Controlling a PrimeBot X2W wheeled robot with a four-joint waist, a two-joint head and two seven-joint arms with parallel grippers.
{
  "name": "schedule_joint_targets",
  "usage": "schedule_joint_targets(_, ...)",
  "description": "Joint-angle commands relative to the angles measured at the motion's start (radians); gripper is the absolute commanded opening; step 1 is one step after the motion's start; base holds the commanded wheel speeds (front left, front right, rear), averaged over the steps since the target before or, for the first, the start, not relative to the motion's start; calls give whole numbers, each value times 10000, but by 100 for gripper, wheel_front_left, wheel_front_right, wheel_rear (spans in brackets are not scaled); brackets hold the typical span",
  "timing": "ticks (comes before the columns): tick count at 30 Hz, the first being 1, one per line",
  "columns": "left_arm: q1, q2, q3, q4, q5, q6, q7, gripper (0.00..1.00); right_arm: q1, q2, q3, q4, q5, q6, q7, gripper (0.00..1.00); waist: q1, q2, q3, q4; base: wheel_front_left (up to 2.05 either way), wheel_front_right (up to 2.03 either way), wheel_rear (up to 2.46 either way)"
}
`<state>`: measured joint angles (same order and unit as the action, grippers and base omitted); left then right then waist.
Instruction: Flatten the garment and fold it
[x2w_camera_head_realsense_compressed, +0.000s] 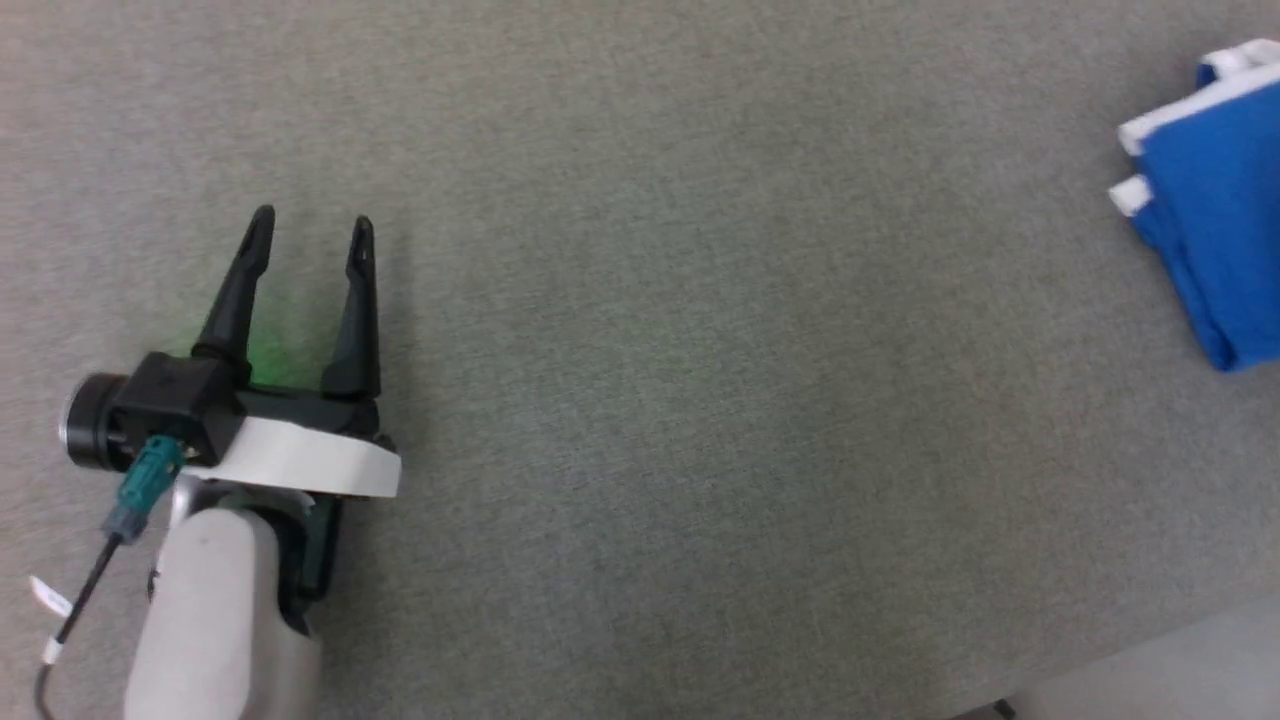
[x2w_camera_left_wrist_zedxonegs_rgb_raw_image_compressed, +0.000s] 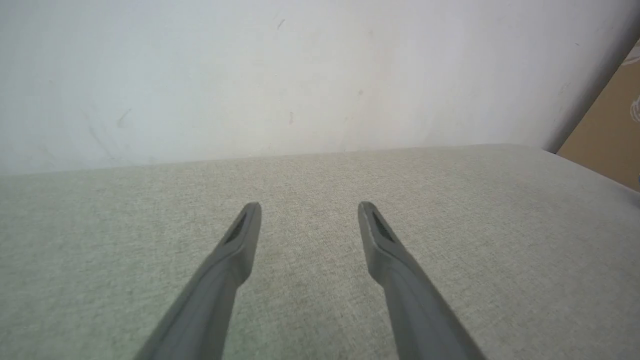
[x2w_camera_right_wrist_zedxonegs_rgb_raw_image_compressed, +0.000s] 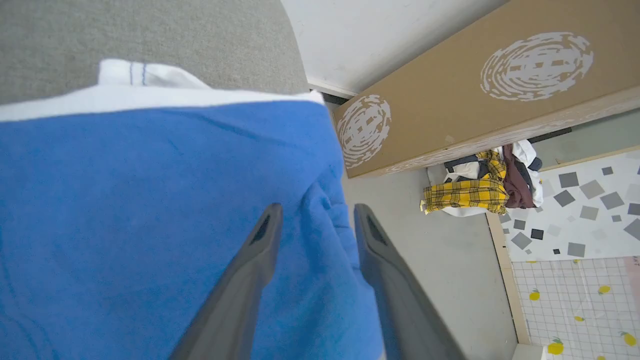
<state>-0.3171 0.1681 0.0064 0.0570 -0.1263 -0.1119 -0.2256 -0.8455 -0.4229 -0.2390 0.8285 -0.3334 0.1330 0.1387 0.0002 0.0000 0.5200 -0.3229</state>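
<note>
The garment (x2w_camera_head_realsense_compressed: 1215, 220), bright blue with white hem trim, lies folded in layers at the far right edge of the grey surface in the head view. In the right wrist view the garment (x2w_camera_right_wrist_zedxonegs_rgb_raw_image_compressed: 150, 200) spreads under my right gripper (x2w_camera_right_wrist_zedxonegs_rgb_raw_image_compressed: 318, 209). Its two fingers stand apart over a bunched blue fold near the cloth's right edge, clamping nothing. At the lower left of the head view my left gripper (x2w_camera_head_realsense_compressed: 312, 222) is open and empty, well away from the garment. In its own wrist view the left gripper (x2w_camera_left_wrist_zedxonegs_rgb_raw_image_compressed: 310, 207) hovers over bare grey cloth.
The grey fabric-covered table (x2w_camera_head_realsense_compressed: 700, 400) runs up to a white wall (x2w_camera_left_wrist_zedxonegs_rgb_raw_image_compressed: 300, 75). Off the table's right edge, a long cardboard box (x2w_camera_right_wrist_zedxonegs_rgb_raw_image_compressed: 475, 85) and a pile of clothes (x2w_camera_right_wrist_zedxonegs_rgb_raw_image_compressed: 480, 192) lie on the floor, beside patterned mats (x2w_camera_right_wrist_zedxonegs_rgb_raw_image_compressed: 575, 220).
</note>
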Motion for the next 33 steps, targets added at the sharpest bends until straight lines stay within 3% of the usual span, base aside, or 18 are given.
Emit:
schedule_joint_targets(1, 99, -95, -10, 205, -115, 69, -69, 100, 149, 18, -236, 7, -64, -23, -132, 100, -2, 0, -657, 547, 0, 0, 0)
schedule_joint_targets(7, 506, -538, -114, 949, -406, 101, -301, 100, 1161, 203, -1154, -498, -10, -23, -1109, 100, -2, 0, -2093, 1413, 0, 0, 0)
schedule_joint_targets(14, 1208, -816, -4, 1309, -601, 209, -356, 100, 2546, 1287, -1368, -2030, 1313, -23, -1963, 100, -2, 0, -3485, 2111, 0, 0, 0)
schedule_joint_targets(21, 1887, -1005, 68, 1142, -616, 335, -360, 100, 4544, 2241, -609, -4801, 3039, -23, -2170, 100, -2, 0, -4375, 2722, 0, 0, 0)
schedule_joint_targets(27, 2190, -1089, -93, 1119, -620, 314, -360, 100, 6433, 3095, -69, -7506, 3465, -23, -2116, 100, -2, 0, -4724, 3184, 0, 0, 0)
schedule_joint_targets(33, 2382, -1138, -198, 1109, -680, 371, -361, 100, 7665, 3480, 540, -8626, 3595, -23, -2177, 100, -2, 0, -4949, 3465, 0, 0, 0)
